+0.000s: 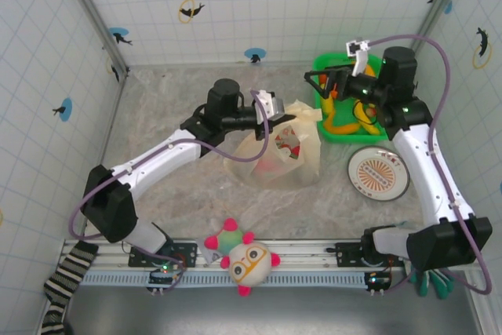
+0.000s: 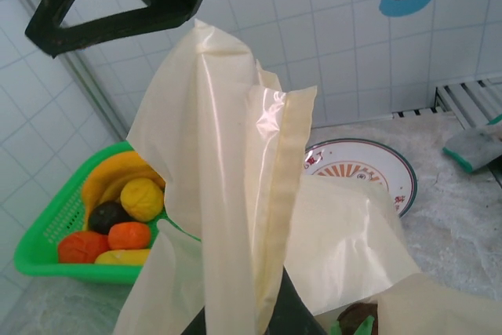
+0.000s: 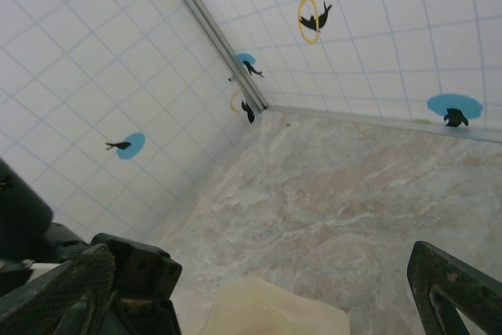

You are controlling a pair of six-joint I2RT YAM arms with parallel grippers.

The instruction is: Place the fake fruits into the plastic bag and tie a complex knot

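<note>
The cream plastic bag stands mid-table with red fake fruits showing through its wall. My left gripper is shut on a handle strip of the bag, which rises out of the jaws in the left wrist view. A dark fruit lies inside the bag. More fake fruits, yellow, dark, orange and red, sit in the green basket. My right gripper hangs open over the basket's left edge. Nothing is between its fingers, and the bag's top lies below.
The green basket stands at the back right. A patterned plate lies right of the bag. A round plush toy with glasses rests at the near edge, a striped sock at the near left. Tiled walls enclose the table.
</note>
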